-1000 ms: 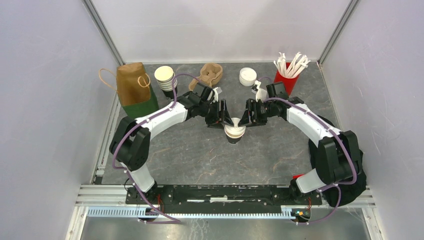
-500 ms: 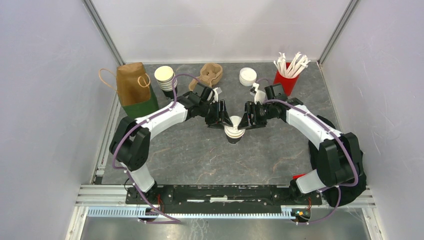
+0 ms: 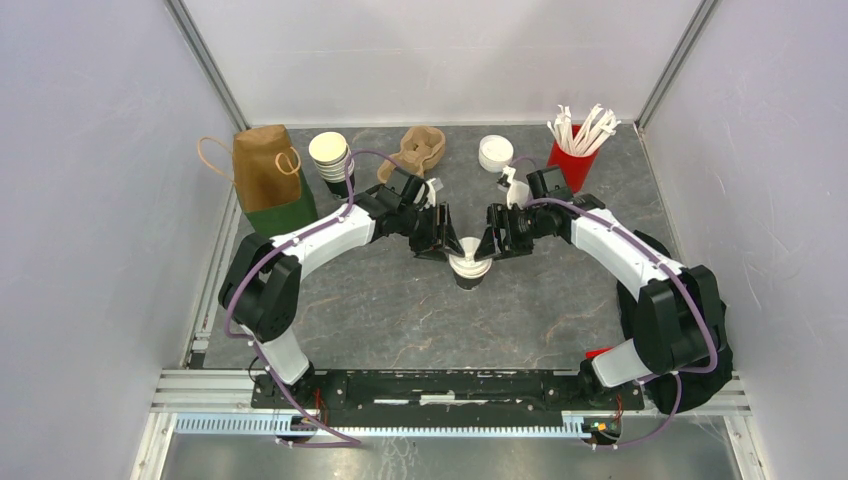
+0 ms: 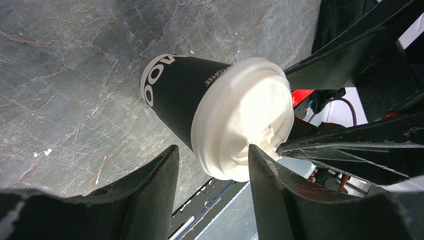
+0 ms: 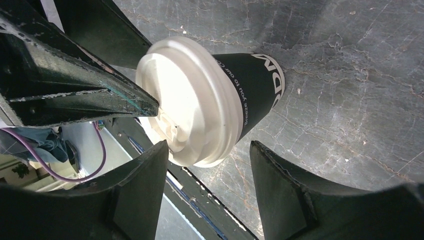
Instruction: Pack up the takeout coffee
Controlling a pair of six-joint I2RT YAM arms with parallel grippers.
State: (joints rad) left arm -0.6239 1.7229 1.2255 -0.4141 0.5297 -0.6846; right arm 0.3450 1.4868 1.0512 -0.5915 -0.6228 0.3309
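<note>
Left pincer (image 4: 212, 148) first: I have it open, both fingers spread wide and nothing held, the tips right at the white lid (image 4: 245, 112) of the takeout coffee (image 4: 177, 95). My right pincer (image 5: 209, 143) is spread the same way, also holding nothing, and meets the same lid from the opposite side. I cannot tell whether the tips press on the lid or sit just over it. The takeout coffee stands upright mid-tabletop (image 3: 400, 310), between my arms. Along the far edge are a brown paper bag (image 3: 265, 175), a stack of lidless cups (image 3: 330, 158), a cardboard cup carrier (image 3: 421, 148), a stack of white lids (image 3: 495, 153) and a red cup of white straws (image 3: 572, 160).
</note>
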